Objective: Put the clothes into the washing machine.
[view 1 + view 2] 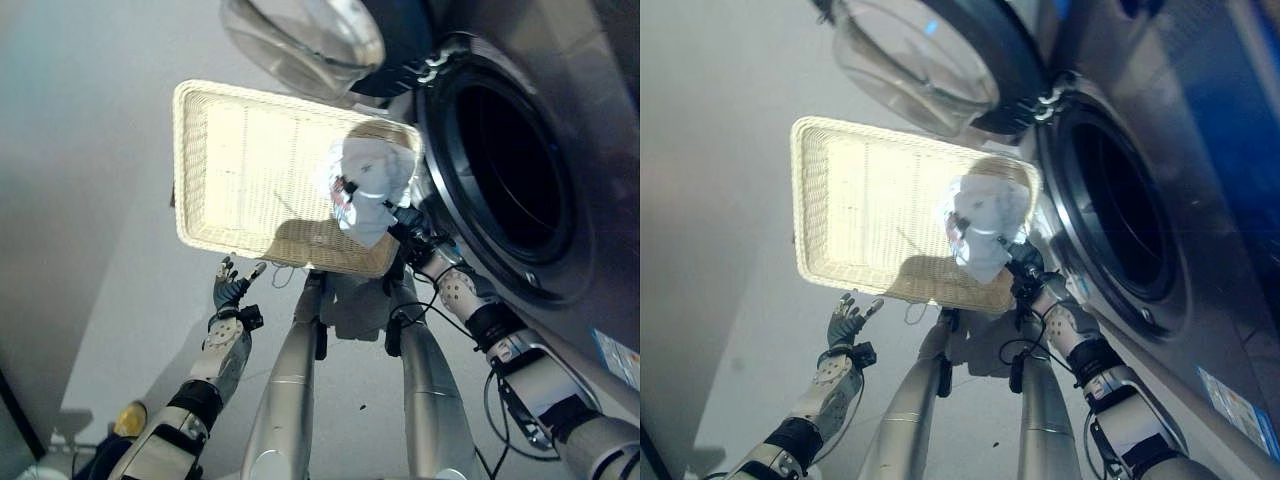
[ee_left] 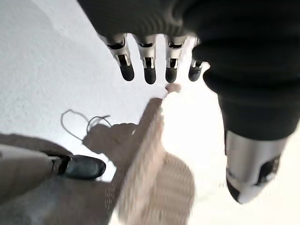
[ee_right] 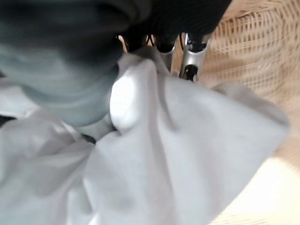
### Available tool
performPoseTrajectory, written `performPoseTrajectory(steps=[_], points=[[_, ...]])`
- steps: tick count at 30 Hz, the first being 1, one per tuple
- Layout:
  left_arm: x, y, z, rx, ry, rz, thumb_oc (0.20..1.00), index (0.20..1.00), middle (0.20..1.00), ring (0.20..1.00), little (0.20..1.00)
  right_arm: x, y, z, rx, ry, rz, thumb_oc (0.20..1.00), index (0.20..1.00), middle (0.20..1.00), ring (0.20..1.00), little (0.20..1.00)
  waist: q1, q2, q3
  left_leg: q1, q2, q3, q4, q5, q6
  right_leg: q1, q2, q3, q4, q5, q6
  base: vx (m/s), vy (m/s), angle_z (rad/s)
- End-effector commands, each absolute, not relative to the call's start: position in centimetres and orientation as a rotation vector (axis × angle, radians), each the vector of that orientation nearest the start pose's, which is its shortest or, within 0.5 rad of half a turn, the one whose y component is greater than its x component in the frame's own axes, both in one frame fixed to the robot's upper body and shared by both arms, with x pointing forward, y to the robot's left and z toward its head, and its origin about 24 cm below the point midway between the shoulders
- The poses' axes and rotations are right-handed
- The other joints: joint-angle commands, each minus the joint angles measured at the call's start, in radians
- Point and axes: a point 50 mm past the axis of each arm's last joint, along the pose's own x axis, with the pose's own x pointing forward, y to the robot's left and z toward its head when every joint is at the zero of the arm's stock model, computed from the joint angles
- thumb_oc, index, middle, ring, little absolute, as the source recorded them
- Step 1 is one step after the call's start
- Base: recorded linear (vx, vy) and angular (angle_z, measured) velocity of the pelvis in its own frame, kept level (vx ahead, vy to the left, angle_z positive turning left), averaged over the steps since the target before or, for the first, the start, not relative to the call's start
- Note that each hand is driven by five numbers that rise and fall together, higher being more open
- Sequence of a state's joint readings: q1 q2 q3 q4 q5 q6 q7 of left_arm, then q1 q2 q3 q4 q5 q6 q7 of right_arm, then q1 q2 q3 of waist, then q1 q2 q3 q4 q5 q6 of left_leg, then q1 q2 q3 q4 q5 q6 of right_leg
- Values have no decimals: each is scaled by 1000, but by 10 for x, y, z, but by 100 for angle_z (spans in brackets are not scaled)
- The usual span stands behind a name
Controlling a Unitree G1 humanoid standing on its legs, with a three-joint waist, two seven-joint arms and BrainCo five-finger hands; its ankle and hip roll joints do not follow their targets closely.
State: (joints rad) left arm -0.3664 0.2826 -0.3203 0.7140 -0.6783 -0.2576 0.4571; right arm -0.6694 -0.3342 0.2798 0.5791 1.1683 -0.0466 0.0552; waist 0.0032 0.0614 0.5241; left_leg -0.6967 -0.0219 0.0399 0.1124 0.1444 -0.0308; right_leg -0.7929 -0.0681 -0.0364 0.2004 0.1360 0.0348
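1. Washer (image 1: pixel 560 250) is standing at the basket's right, its drum mouth (image 1: pixel 510 170) gaping dark and its glass door (image 1: pixel 305 40) swinging wide past the basket's far edge.
2. Basket (image 1: pixel 250 170), pale wicker, is sitting on the floor (image 1: pixel 80 200), its bed looking bare apart from one corner.
3. Cloth (image 1: pixel 370 190), a white bundle, is hanging over the basket's near right corner, close to the drum mouth.
4. Right hand (image 1: pixel 415 240) is gripping the cloth's lower edge; in the right wrist view the fabric (image 3: pixel 178 154) is bunching up against the fingers.
5. Left hand (image 1: pixel 232 290) is hovering just off the basket's near edge, fingers spread loose, holding nothing.
6. Handling, as a judgement: cloth is looking light, limp and non-fragile; it is likely to droop and trail, so pinching a thick fold near the middle should be keeping loose ends off the drum rim.
7. Hard to read: drum interior is lying in darkness; the cloth's print is too small to make out; how far the right fingers are wrapping the fabric is partly hidden.
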Motion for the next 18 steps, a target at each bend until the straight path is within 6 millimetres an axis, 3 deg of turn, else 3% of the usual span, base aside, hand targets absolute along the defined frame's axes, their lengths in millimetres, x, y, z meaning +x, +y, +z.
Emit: performPoseTrajectory(steps=[1, 5, 14, 18], points=[[289, 200, -15, -152, 212, 472, 1000, 1000, 1000, 1000, 1000, 365, -151, 150, 898, -214, 300, 200, 200, 200, 200, 200, -14, 23, -4, 10, -42, 18, 22, -62, -4, -3, -3, -34, -11, 9, 78, 8, 79, -23], [289, 199, -16, -163, 215, 491, 1000, 1000, 1000, 1000, 1000, 360, -169, 142, 1063, -252, 177, 200, 200, 200, 200, 200, -51, 28, -4, 21, -41, 64, 41, -84, -1, -2, -3, -13, -17, 14, 78, 17, 57, -32], [296, 194, -13, -168, 225, 481, 1000, 1000, 1000, 1000, 1000, 368, -192, 134, 1136, -200, -57, 200, 200, 200, 200, 200, -64, 44, -4, 17, -45, 86, 82, -110, -3, 1, -6, -2, -2, -6, 65, 32, -9, -14], [301, 188, -12, -157, 242, 449, 1000, 1000, 1000, 1000, 1000, 383, -217, 158, 1153, -188, -224, 200, 200, 200, 200, 200, -42, 65, -4, -6, -47, 69, 127, -124, -10, -5, -18, -23, 35, -41, 46, 78, -69, -9]])
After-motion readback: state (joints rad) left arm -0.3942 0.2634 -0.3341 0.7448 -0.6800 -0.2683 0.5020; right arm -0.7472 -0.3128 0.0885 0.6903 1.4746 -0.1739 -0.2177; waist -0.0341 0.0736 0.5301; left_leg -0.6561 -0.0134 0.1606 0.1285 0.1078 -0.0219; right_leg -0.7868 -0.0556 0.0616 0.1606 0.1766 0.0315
